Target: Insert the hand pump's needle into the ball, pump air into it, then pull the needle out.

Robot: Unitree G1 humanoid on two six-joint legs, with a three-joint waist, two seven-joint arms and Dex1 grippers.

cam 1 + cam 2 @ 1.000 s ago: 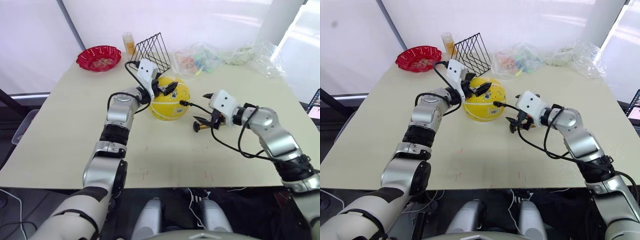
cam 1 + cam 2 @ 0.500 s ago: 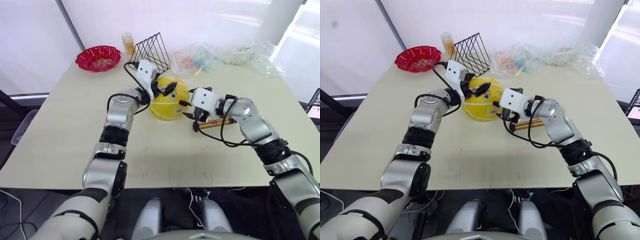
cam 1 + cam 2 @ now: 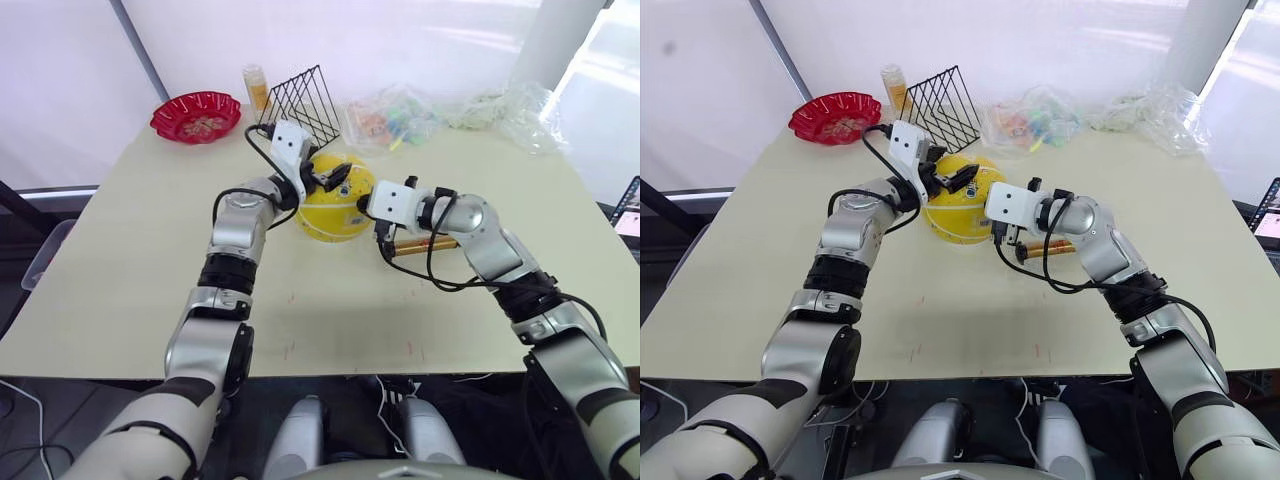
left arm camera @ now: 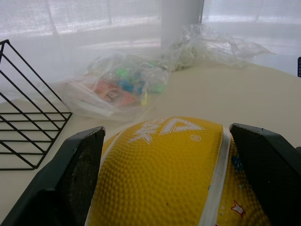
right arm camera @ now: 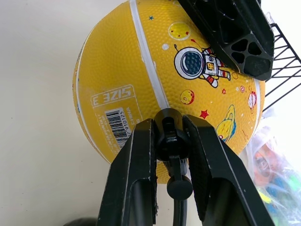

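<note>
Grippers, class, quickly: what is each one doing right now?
Left gripper: open, its fingers straddling the ball.
Right gripper: shut on the needle's black fitting, right at the ball's side.

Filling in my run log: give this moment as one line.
left gripper: open, straddling ball | right gripper: shut on needle fitting at ball | pump: lying on table

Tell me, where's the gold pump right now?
The hand pump lies flat on the table, just right of the ball, tucked behind the right arm whose claw pinches the hose fitting.
</note>
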